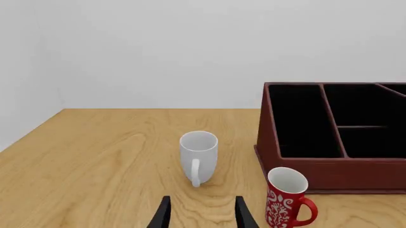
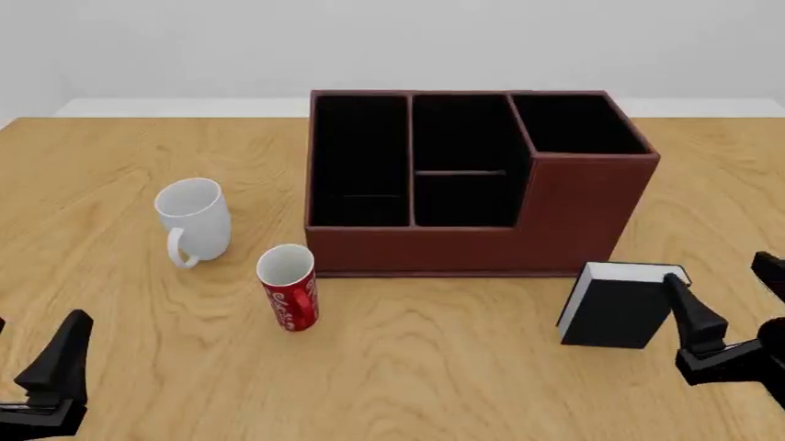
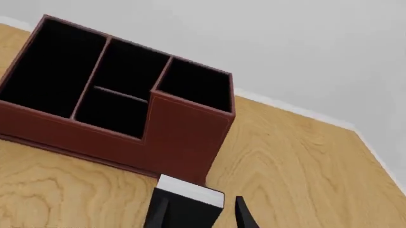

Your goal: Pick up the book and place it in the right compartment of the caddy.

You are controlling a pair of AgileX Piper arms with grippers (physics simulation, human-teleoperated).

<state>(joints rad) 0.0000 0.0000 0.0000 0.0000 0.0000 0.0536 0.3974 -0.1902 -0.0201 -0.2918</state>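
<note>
My right gripper (image 2: 723,308) sits low at the near right with its fingers spread wide (one fingertip (image 2: 678,287) reads clearly, the other is cut by the frame edge). My left gripper (image 1: 201,209) rests low at the near left, fingers parted with nothing between them.

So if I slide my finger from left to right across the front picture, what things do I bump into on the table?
Left hand → white mug → red mug → big brown box → black book → right hand.
</note>
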